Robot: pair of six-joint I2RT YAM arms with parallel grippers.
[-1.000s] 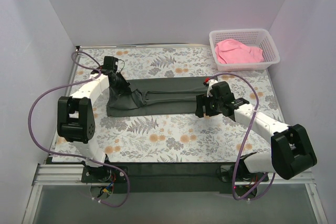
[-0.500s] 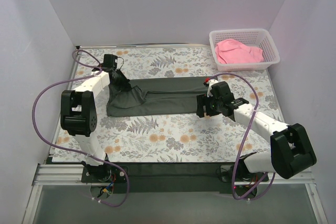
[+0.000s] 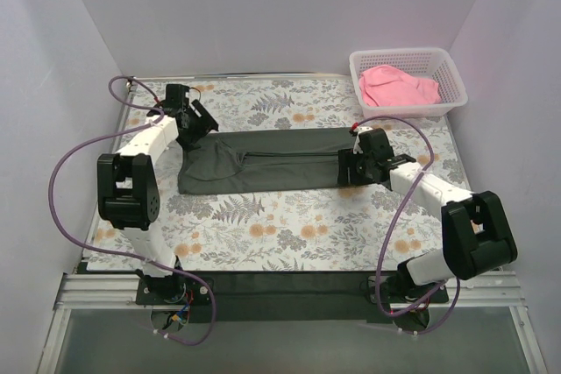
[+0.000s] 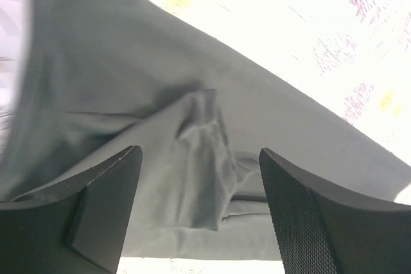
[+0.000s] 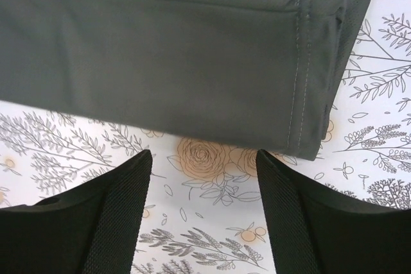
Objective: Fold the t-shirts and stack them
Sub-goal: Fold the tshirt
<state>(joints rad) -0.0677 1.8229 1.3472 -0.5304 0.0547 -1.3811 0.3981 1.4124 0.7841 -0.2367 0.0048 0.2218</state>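
The dark grey-green pair of trousers [image 3: 263, 162] lies as a long folded strip across the middle of the floral table. Its left end [image 4: 205, 139] is rumpled. My left gripper [image 3: 197, 122] hovers open just above that end, with only cloth [image 4: 103, 81] showing between its fingers [image 4: 109, 184]. My right gripper [image 3: 344, 171] is open at the strip's right end. In the right wrist view its fingertips [image 5: 131, 178] straddle bare tablecloth just short of the stitched hem [image 5: 302, 94]. The pink t-shirt [image 3: 399, 85] sits bunched in the basket.
A white mesh basket [image 3: 410, 111] stands at the far right corner. White walls close in the table at the left, back and right. A purple cable [image 3: 70, 164] loops beside the left arm, another [image 3: 390, 243] by the right arm.
My left gripper has opened, let go of the trousers' left end and drawn back up and left; the raised cloth has dropped. My right gripper shifted slightly right and farther, along the hem.
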